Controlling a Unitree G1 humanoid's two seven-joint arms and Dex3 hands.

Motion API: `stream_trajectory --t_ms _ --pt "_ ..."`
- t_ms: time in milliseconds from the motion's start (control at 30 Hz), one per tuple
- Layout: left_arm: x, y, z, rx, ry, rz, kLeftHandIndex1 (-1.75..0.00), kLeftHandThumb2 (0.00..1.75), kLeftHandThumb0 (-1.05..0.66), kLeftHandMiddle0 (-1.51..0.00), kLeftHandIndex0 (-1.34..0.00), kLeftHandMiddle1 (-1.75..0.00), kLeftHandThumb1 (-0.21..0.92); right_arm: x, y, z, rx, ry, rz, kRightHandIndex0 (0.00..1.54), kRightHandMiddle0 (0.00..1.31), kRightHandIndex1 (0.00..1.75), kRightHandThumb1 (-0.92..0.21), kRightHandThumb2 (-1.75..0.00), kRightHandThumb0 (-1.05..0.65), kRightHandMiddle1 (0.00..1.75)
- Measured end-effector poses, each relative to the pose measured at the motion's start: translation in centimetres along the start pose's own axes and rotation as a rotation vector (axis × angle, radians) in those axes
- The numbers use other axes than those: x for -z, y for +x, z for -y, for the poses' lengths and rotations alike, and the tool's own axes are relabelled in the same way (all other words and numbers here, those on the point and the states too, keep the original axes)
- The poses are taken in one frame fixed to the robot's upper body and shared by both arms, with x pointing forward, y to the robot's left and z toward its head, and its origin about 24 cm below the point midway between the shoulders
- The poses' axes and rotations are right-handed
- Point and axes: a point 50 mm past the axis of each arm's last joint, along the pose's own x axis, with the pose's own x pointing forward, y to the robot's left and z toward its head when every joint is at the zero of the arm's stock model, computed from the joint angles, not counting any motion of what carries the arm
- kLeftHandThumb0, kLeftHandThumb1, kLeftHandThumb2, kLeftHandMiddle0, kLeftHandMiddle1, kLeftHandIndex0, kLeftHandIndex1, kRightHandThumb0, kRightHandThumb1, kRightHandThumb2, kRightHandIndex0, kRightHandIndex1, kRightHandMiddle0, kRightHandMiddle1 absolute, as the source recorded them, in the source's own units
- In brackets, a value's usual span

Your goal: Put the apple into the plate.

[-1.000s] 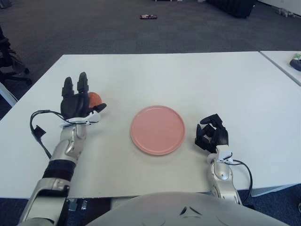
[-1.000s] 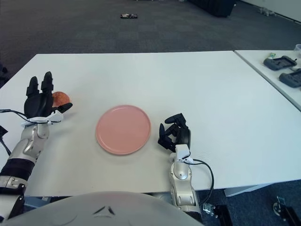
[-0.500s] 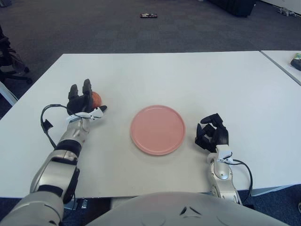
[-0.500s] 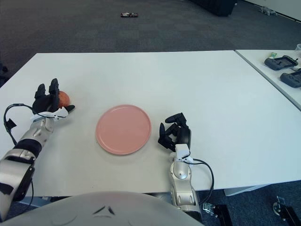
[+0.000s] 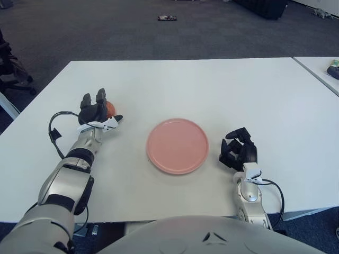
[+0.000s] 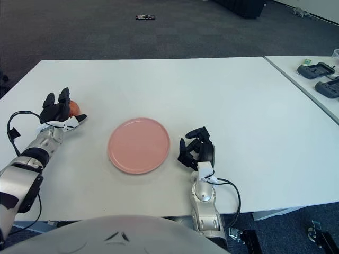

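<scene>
The left hand (image 5: pixel 94 110) is seen low over the white table (image 5: pixel 212 84), on its left part, with the black fingers (image 5: pixel 86 101) raised and spread around the near side of the apple (image 5: pixel 110 108). The apple is only partly visible past the fingers; whether it is actually gripped or merely touched cannot be told, since the fingers are not seen closed over it. The thumb is stretched out to the right, just under the fruit. A black cable (image 5: pixel 53 132) is looped beside the left forearm.

The apple is placed on the table well to the left of the pink plate (image 5: pixel 177 146), and bare white surface is seen between the two. The plate is set near the middle of the table's near half, flat, with nothing shown in it.

The right hand (image 6: pixel 196 151) is seen just beside the plate's right rim, apart from it, with its fingers curled inward and nothing held in them.

Wide open tabletop is found beyond the plate toward the far edge, and to the right as far as the narrow gap before a second table (image 6: pixel 312 79), where dark devices (image 6: pixel 317 69) are laid. The table's left edge runs close behind the left arm. Dark carpet (image 5: pixel 132 37) is spread beyond the far edge, with a small object (image 5: pixel 167 19) lying on it.
</scene>
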Motion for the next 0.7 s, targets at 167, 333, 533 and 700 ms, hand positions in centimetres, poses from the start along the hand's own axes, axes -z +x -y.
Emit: stream_trajectory --t_ms 167,333,533,700 --pt "-0.13 0.23 -0.08 0.021 0.001 0.000 -0.43 0.48 -1.03 0.00 0.00 0.00 0.92 0.00 -0.02 0.01 -0.001 0.001 0.001 0.88 0.48 1.75 -0.48 -1.12 -0.43 1.75" --pt "-0.23 0.29 -0.04 0.042 0.007 0.011 -0.49 0.49 -1.02 0.00 0.00 0.00 0.92 0.02 -0.04 0.02 -0.001 0.000 0.001 0.87 0.48 1.74 -0.48 -1.12 -0.43 1.75" --pt "-0.05 0.26 0.01 0.058 0.002 0.008 -0.68 0.47 -0.97 -0.01 0.00 -0.23 0.90 0.05 -0.09 0.06 0.000 0.001 0.000 0.87 0.47 1.72 -0.49 -1.11 -0.43 1.75" --pt "-0.04 0.23 0.03 0.060 -0.020 0.008 -1.00 0.54 -0.93 0.00 0.00 -0.86 0.81 0.08 -0.16 0.10 0.001 0.002 0.000 0.88 0.47 1.72 -0.49 -1.11 -0.43 1.75"
